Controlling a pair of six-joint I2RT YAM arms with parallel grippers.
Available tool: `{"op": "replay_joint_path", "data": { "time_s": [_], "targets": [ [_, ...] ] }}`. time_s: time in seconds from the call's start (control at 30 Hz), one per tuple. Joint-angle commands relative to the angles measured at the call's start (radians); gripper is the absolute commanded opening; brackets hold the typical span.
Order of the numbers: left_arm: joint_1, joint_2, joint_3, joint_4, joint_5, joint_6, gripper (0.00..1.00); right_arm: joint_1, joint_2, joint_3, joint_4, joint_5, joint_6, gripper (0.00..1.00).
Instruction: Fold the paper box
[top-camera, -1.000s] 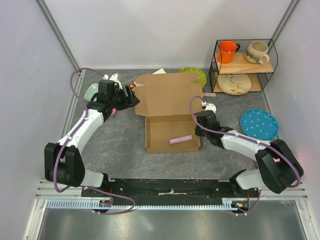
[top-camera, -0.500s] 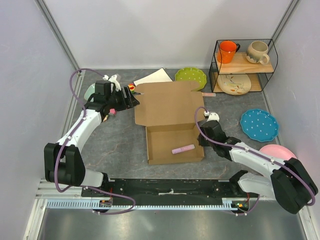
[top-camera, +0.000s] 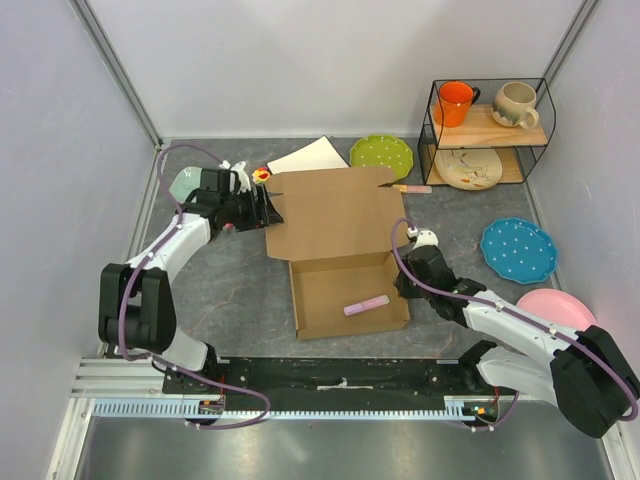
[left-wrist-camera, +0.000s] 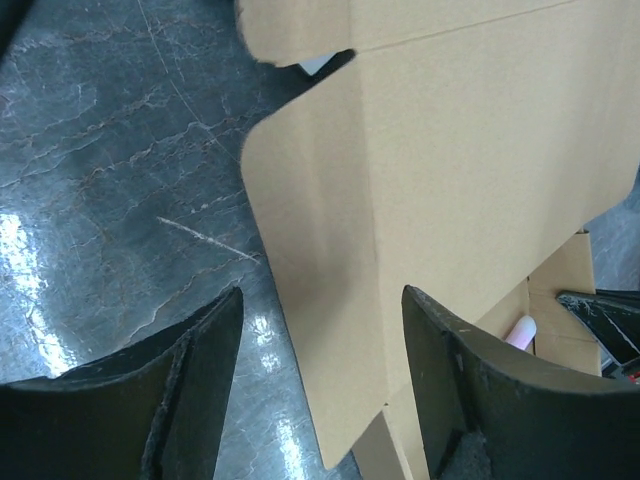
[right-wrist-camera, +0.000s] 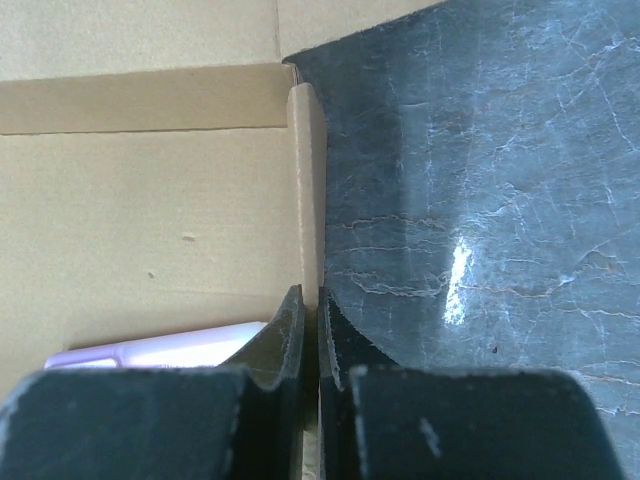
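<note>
One paper box (top-camera: 335, 215), long axis near-far, lid far; L gripper (left-wrist-camera: 320, 300) spread, R gripper (right-wrist-camera: 311, 305) pinches sidewall.

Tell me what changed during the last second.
The right gripper closed on the right wall of the paper box and pulled it toward the arms; its arm now hides less of the pink plate. The left gripper stays open around the lid flap. The other dishes did not move.

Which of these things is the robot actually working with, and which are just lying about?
In the job: paper box, left gripper, right gripper.
Lying about: pink marker in the box, white plate, green plate, blue plate, pink plate, orange mug, beige mug.
</note>
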Motion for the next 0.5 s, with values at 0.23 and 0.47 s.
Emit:
{"op": "replay_joint_path", "data": {
  "time_s": [0.23,0.47],
  "targets": [
    [0.000,0.062,0.041,0.041,0.083,0.027,0.38,0.021,0.004,-0.001,0.004,-0.024,0.003,0.00],
    [-0.006,-0.007,-0.052,0.176,0.092,0.031,0.02,0.048,0.027,0.008,-0.015,0.052,0.032,0.00]
  ]
}}
